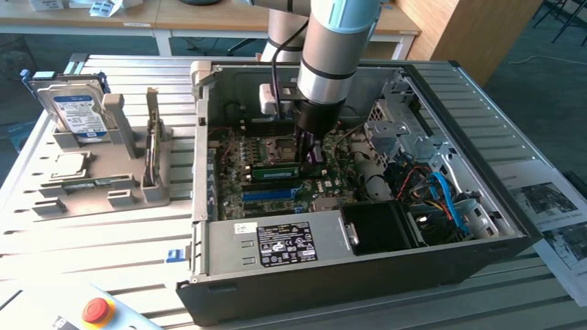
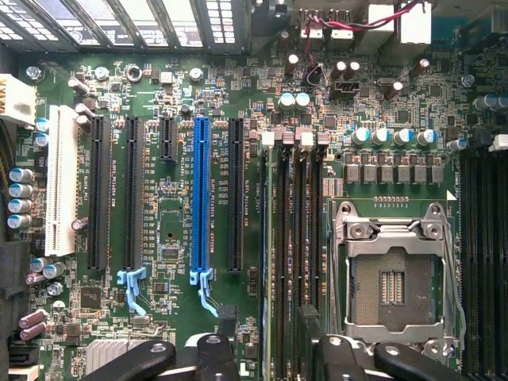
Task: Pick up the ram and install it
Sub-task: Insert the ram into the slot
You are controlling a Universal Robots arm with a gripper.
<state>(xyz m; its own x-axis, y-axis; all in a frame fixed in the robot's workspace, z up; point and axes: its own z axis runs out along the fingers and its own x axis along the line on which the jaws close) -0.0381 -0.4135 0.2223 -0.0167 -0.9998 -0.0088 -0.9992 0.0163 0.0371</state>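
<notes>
My end effector (image 1: pixel 312 152) hangs low inside the open computer case, its matte black fingers (image 2: pixel 216 353) spread apart and pinching nothing. Between them lie long, narrow black memory slots (image 2: pixel 302 238). The ram (image 1: pixel 275 165), a thin green stick, stands on edge there, just beside the processor socket (image 2: pixel 393 278); I cannot tell whether my fingers touch it. The socket is a square frame of bright stamped metal around a grid of fine contacts. Further across the glossy green motherboard (image 2: pixel 175 317) run a long blue plastic slot (image 2: pixel 202 198), black ones beside it, and a white one (image 2: pixel 62 178). Beyond that sit the boxy grey power supply (image 1: pixel 275 244) with its printed label, the black case wall (image 1: pixel 367 285), and the ribbed aluminium counter (image 1: pixel 110 240). On the counter a hard drive (image 1: pixel 78 110) stands upright in a grey holder.
</notes>
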